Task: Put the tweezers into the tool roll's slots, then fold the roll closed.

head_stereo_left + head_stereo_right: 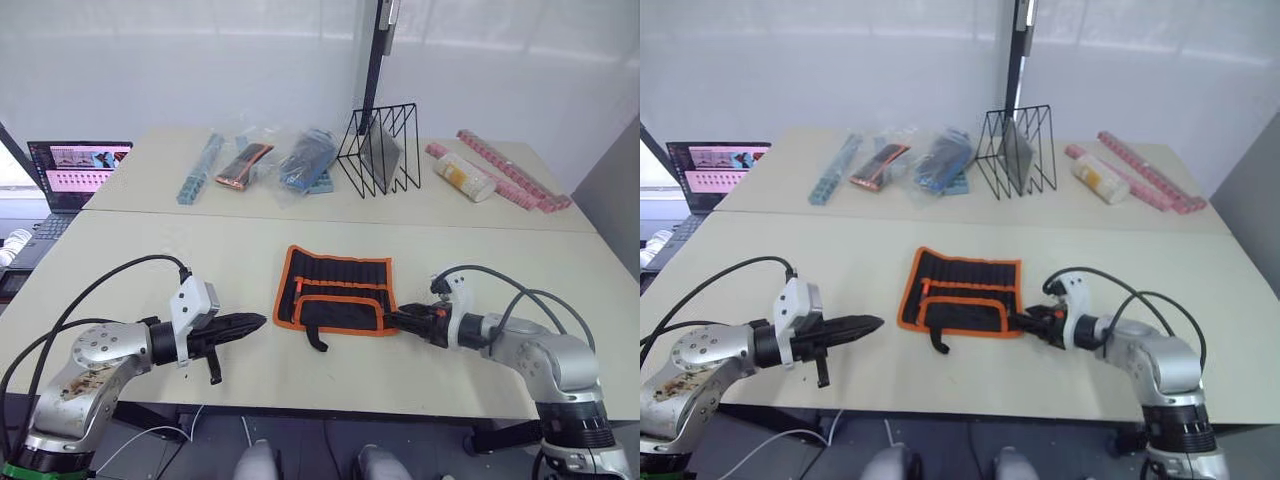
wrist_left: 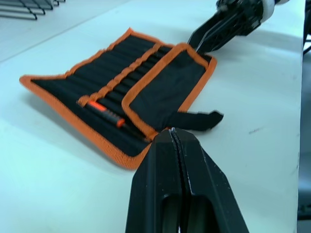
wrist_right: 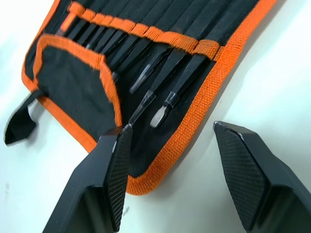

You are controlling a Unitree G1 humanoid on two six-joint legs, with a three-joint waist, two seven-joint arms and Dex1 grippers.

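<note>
With the tool roll (image 1: 338,292) lying open near the middle of the near table and tweezers (image 3: 156,87) already tucked under the orange band of the slots (image 3: 146,36), the filling step looks done and folding is what remains. Right gripper (image 3: 181,145) sits at the roll's right near corner, fingers spread, one finger over the orange trim, one on bare table. Left gripper (image 1: 243,325) hovers left of the roll, well apart, fingers pressed together on nothing. Next move probably calls for pinching that corner edge and carrying it leftward over the pockets, strap (image 2: 194,119) kept free
</note>
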